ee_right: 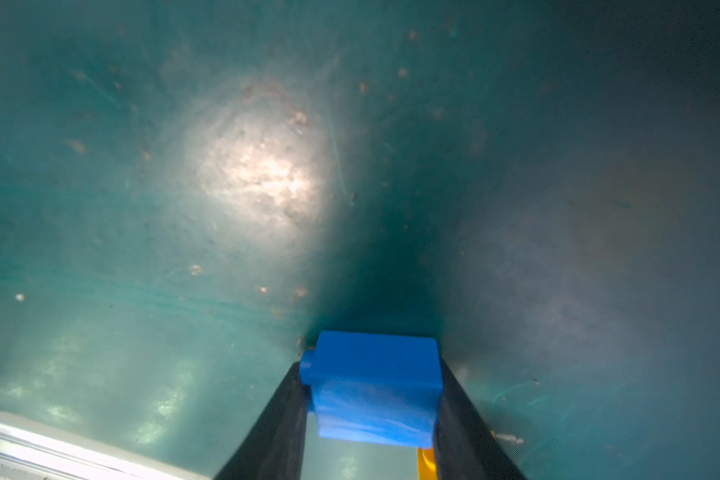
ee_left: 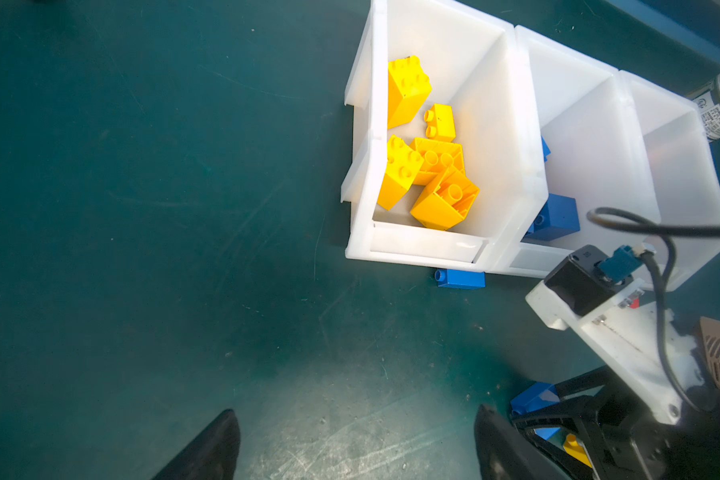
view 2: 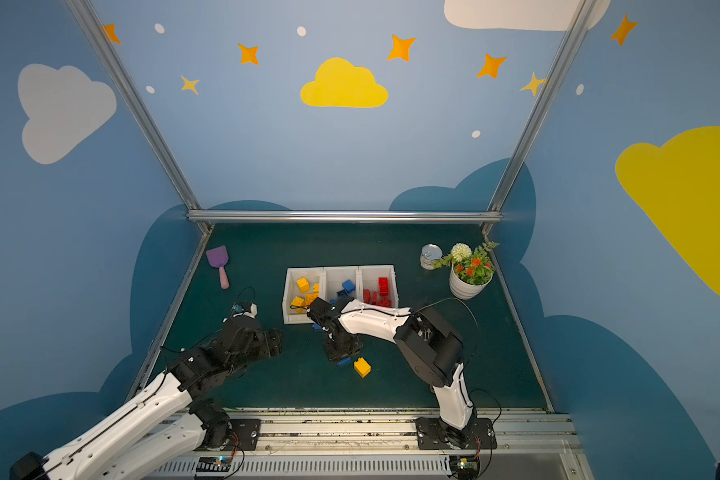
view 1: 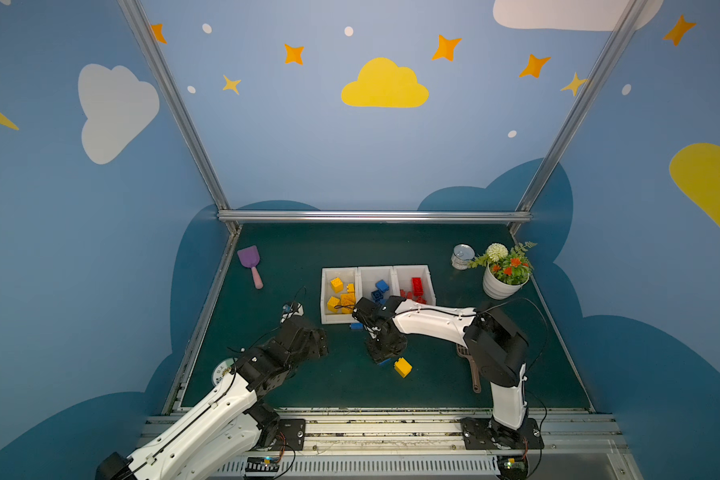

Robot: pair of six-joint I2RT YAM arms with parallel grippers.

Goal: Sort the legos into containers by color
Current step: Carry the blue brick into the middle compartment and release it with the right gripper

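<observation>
Three joined white containers (view 1: 322,297) (view 2: 285,299) (ee_left: 425,245) stand mid-mat. The left one holds yellow legos (view 1: 336,285) (ee_left: 406,89), the middle one blue legos (view 1: 381,286), the right one red legos (view 1: 417,286). My right gripper (view 1: 385,355) (view 2: 341,353) (ee_right: 371,365) points down at the mat in front of them, shut on a blue brick (ee_right: 375,390) (ee_left: 533,397). A yellow brick (view 1: 403,367) (view 2: 362,367) lies just beside it. Another blue brick (view 1: 356,326) (ee_left: 460,278) lies against the containers' front. My left gripper (view 1: 323,343) (ee_left: 356,413) hovers open and empty, left of the right one.
A purple scoop (view 1: 250,259) lies at the back left. A metal tin (view 1: 462,255) and a white flower pot (view 1: 501,282) stand at the back right. A brown slotted scoop (view 1: 470,365) lies under the right arm.
</observation>
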